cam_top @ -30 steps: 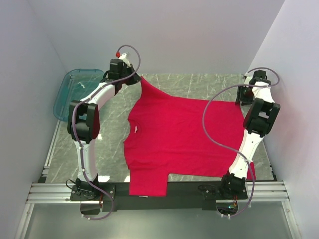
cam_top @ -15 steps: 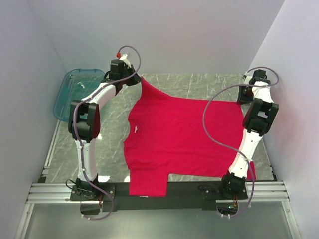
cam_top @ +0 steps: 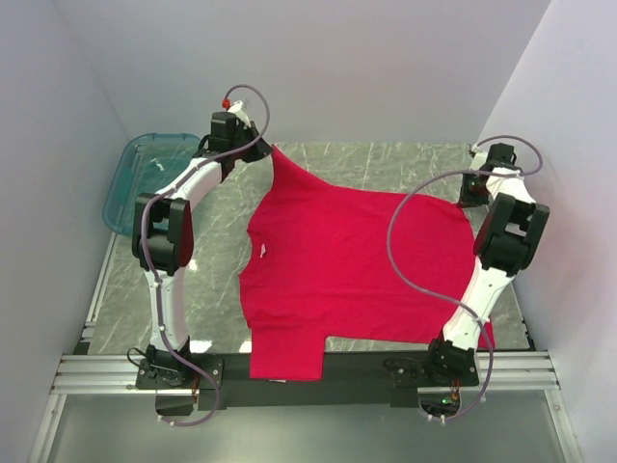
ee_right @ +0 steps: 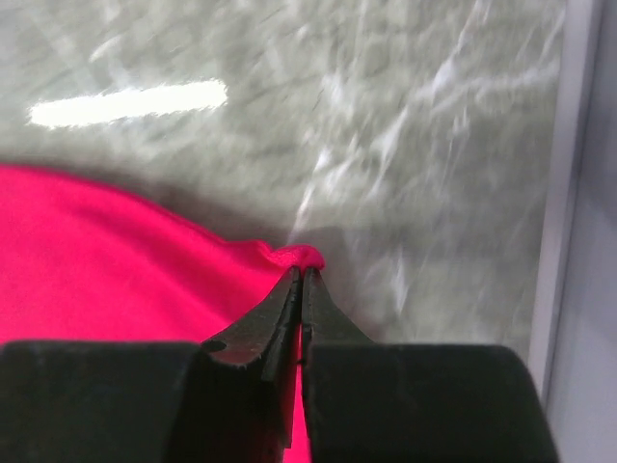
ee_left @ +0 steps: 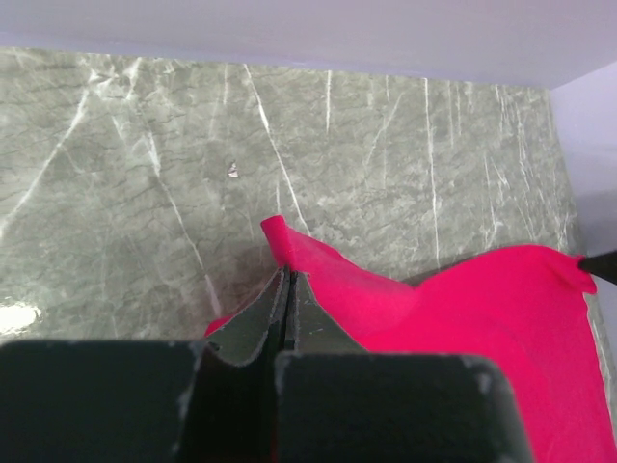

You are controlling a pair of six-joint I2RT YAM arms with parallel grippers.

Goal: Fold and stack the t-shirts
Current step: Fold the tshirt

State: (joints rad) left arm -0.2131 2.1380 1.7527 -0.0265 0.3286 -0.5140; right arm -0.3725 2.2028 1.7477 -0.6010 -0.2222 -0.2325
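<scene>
From above, the plain crimson-red short-sleeved cotton t-shirt lies spread across the grey marbled tabletop. Its collar and small white neck label face left, and one sleeve hangs over the near edge between the arm bases. The left gripper sits at the far sleeve tip, and the right gripper is at the shirt's far right corner. A translucent teal plastic tub stands at the table's far left, apart from the cloth.

The left wrist view shows the left gripper with its fingers pressed together on a fold of the t-shirt – a small peak of fabric pokes past the tips.

The right wrist view is somewhat blurred. The right gripper is closed – it pinches a bunched edge of the t-shirt.
</scene>
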